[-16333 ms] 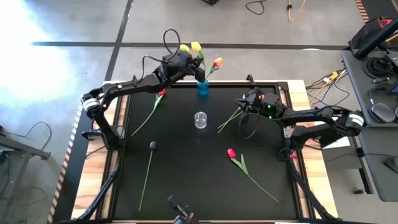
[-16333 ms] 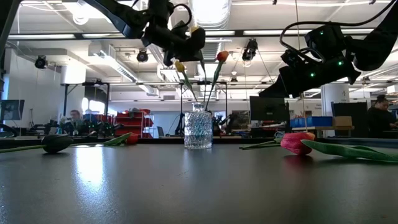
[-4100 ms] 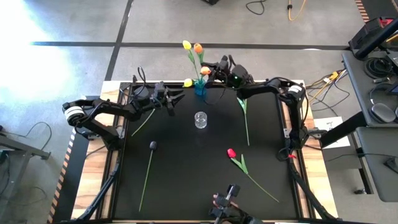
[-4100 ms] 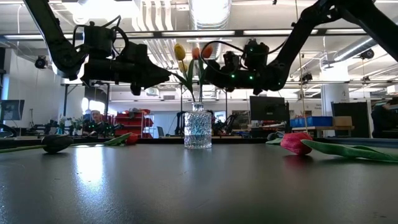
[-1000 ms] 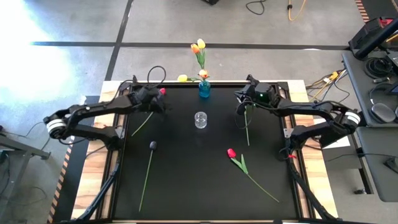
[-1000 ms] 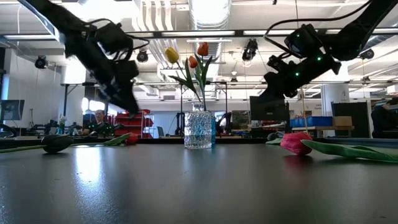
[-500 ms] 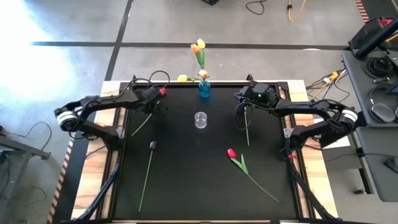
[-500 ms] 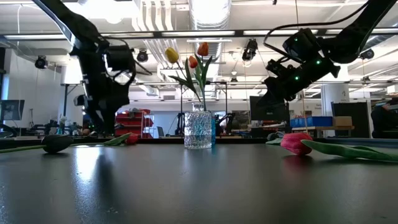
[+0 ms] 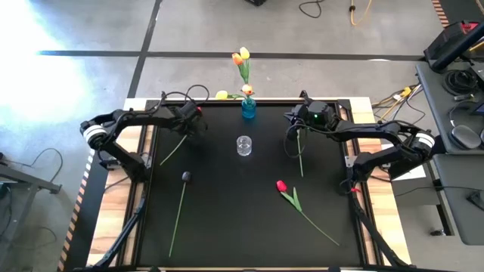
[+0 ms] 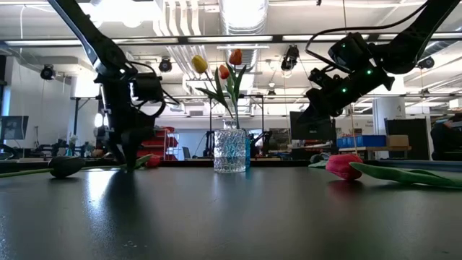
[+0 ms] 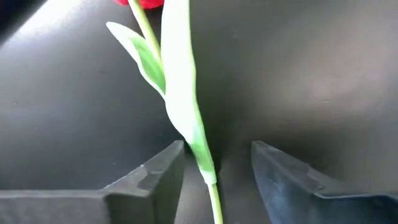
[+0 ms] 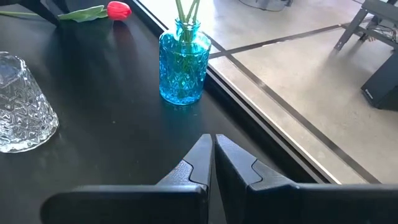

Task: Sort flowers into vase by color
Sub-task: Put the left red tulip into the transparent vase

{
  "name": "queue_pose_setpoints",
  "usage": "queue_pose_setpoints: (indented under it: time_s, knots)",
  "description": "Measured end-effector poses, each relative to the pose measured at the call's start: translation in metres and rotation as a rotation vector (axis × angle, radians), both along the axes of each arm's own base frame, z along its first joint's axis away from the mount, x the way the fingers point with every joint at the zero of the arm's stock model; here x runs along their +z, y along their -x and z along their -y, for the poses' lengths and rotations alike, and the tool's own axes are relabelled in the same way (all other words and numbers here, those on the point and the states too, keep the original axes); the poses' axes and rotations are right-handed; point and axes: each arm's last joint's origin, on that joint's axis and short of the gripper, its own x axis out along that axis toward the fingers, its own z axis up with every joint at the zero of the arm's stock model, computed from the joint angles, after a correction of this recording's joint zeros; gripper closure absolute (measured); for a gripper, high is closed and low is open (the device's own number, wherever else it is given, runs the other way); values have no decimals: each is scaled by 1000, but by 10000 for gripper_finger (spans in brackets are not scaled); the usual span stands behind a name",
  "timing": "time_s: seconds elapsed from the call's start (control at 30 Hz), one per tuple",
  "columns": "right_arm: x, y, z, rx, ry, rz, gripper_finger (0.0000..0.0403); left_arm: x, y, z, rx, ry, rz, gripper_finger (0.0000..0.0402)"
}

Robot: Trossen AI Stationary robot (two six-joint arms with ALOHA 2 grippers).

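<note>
The left gripper point(image 11: 214, 171) stands open low over the table, its fingers point(image 11: 155, 177) either side of a red tulip's stem point(image 11: 186, 118) — nothing gripped yet. That tulip point(image 9: 180, 136) lies at the table's far left, head towards the blue vase point(image 9: 247, 106). It looks light, thin and bendy, likely slippery plastic; mid-stem below the leaf seems the best hold, since the head would crush. The right gripper point(image 12: 213, 163) hangs closed and empty near the vase.
</note>
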Motion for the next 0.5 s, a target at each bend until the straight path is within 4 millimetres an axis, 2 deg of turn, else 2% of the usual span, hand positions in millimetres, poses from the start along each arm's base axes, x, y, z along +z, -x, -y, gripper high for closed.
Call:
queue_pose_setpoints:
  time_s: [0.13,0.33,0.5]
  knots:
    - [0,0,0,0,1,1,390,-3,-1,0,-27,12,-9,283]
    - [0,0,0,0,2,4,390,2,3,2,-42,-9,-29,385]
    - [0,0,0,-2,0,6,390,20,8,6,-38,-58,13,390]
